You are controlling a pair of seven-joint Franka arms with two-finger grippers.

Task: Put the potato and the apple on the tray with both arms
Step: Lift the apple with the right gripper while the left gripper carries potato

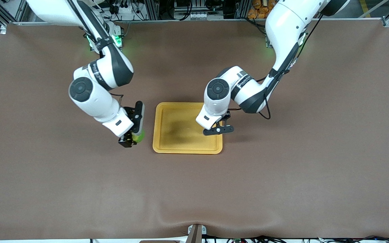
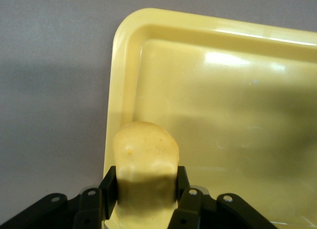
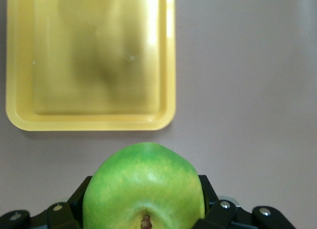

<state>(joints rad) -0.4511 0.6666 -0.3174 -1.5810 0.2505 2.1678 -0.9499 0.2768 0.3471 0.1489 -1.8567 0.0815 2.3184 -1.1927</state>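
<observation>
My right gripper [image 1: 132, 138] is shut on the round green apple [image 1: 138, 136] and holds it over the bare table, beside the tray's rim [image 1: 155, 130] toward the right arm's end. In the right wrist view the apple [image 3: 143, 182] sits between the fingers, stem dimple showing, with the yellow-orange tray [image 3: 89, 121] empty. My left gripper [image 1: 218, 130] is over the tray's edge at the left arm's end. In the left wrist view it [image 2: 147, 182] is shut on the yellow lumpy potato [image 2: 146, 149], just above the tray's rim [image 2: 115, 90]. The potato is hidden in the front view.
The brown table mat [image 1: 282, 175] spreads all round the tray. The robots' bases and cables stand along the table's edge at the top of the front view.
</observation>
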